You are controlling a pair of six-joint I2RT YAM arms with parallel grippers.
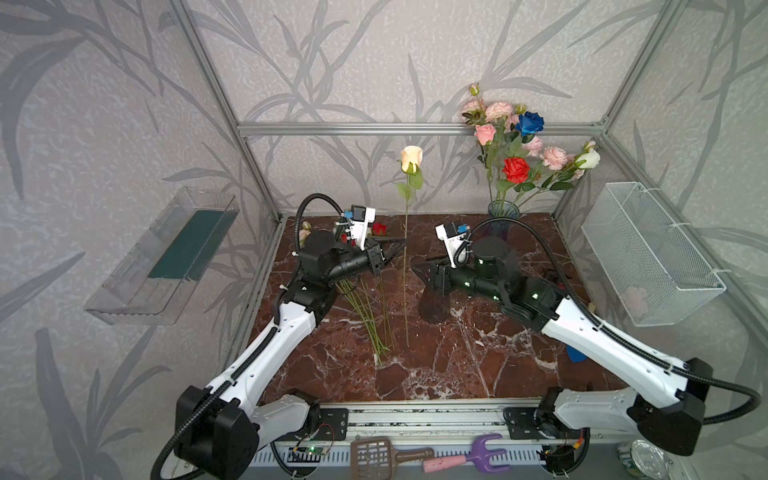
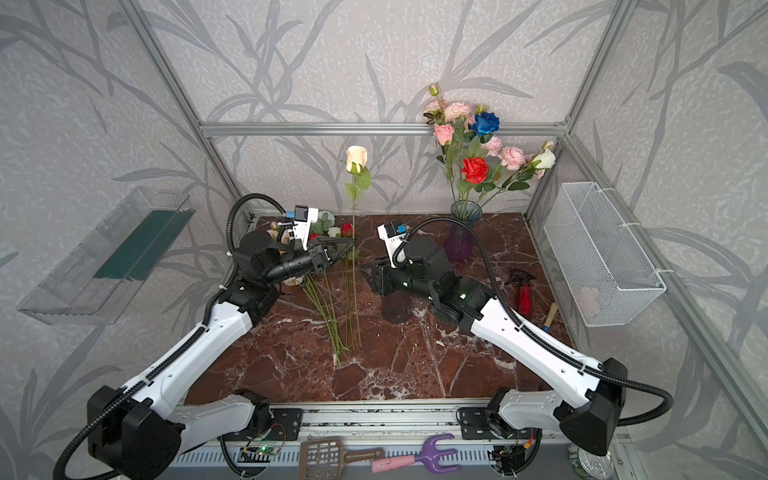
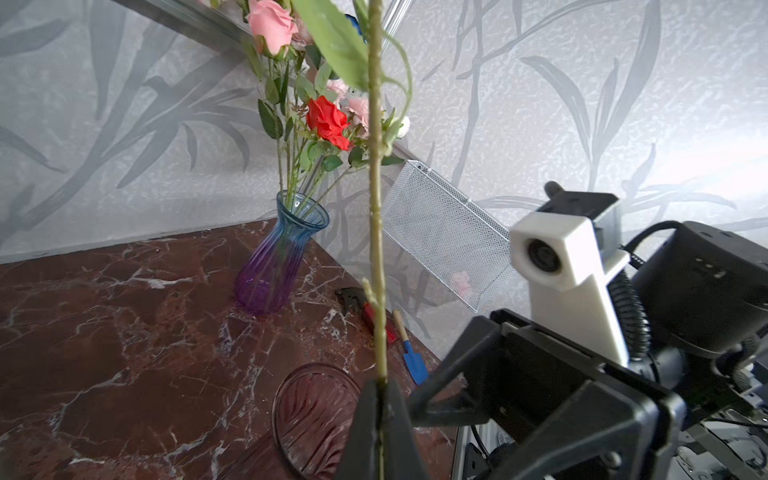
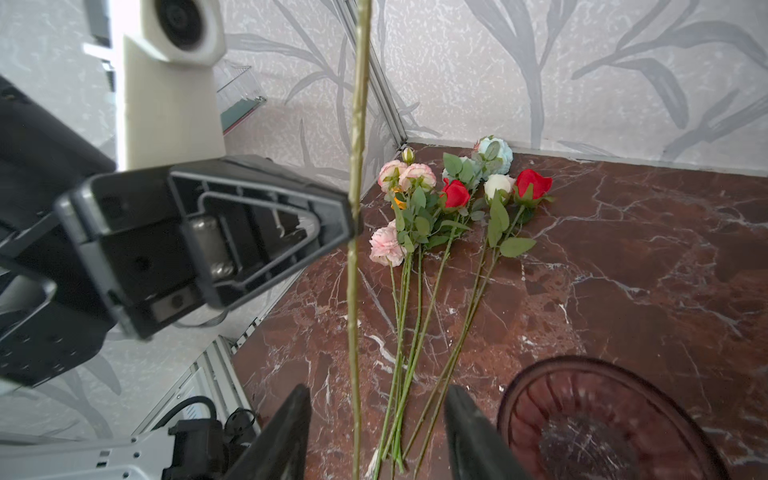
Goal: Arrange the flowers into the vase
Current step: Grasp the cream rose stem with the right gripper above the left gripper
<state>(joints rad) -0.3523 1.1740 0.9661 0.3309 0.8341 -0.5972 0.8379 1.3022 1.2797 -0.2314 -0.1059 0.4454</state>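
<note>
Your left fingers (image 4: 332, 220) are pinching the stem of the cream rose (image 1: 411, 160), holding it upright over the counter (image 1: 457, 365). Your right fingers (image 4: 461, 419) are standing open near a dark vase (image 1: 434, 307), and that stem is showing between them in the right wrist view. Loose flowers (image 4: 436, 216) are lying at the back left. A blue vase (image 1: 503, 214) at the back right is holding a bunch.

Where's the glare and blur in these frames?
Left wrist view: wall washed out above the right wrist camera; peach rose leaf and dark glass vase soft. Right wrist view: blown-out patch on the left wrist camera, dark glass vase blurred, loose flowers sharp. Both top views: even light, frame posts splay outward from the wide lens.
</note>
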